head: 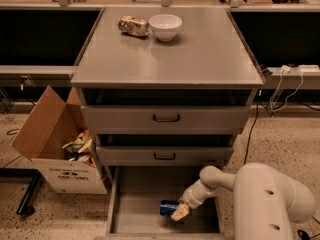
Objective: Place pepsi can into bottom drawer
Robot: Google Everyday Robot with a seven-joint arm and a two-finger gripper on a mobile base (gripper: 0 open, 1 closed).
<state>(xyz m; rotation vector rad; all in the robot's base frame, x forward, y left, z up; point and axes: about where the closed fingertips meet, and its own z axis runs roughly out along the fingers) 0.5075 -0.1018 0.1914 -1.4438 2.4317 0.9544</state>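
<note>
The pepsi can [168,207] is small and blue and is held on its side in my gripper, over the floor of the bottom drawer [135,204], which is pulled open below the cabinet. My gripper [178,211] reaches down into the drawer from the right and sits right at the can's right end, holding it. My white arm [270,199] fills the lower right of the camera view.
Two shut drawer fronts with black handles [166,118] sit above the open drawer. On the cabinet top stand a white bowl [165,26] and a tan snack packet [133,25]. An open cardboard box [60,144] with rubbish stands on the floor to the left. Cables hang at right.
</note>
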